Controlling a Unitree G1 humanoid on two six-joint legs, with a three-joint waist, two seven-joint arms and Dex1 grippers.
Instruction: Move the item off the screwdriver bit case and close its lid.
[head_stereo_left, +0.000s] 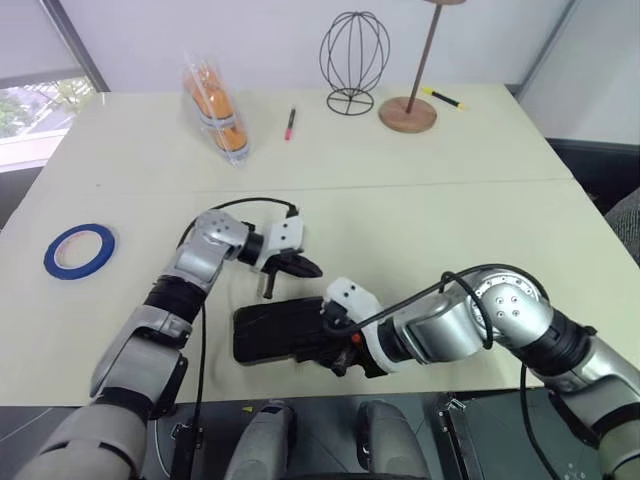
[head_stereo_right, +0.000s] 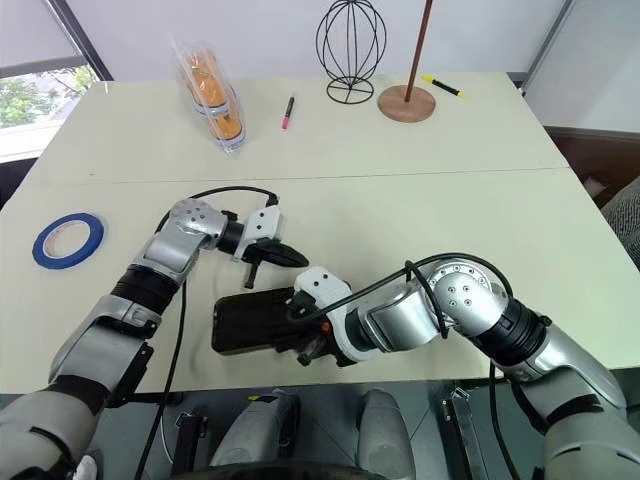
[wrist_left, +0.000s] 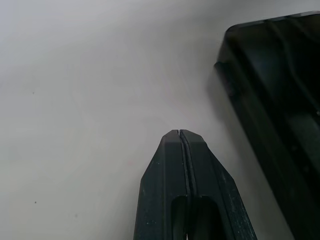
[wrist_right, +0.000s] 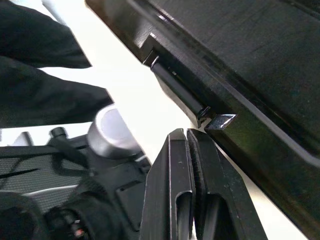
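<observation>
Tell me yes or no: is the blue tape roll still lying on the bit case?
No, the blue tape roll lies on the table far to the left, apart from the bit case.

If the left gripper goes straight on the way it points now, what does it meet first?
Probably the bare table. The left gripper, shut, points down at the tabletop just beside the screwdriver bit case, whose edge lies off to one side of its line. Depth is unclear, so this is a judgement.
</observation>
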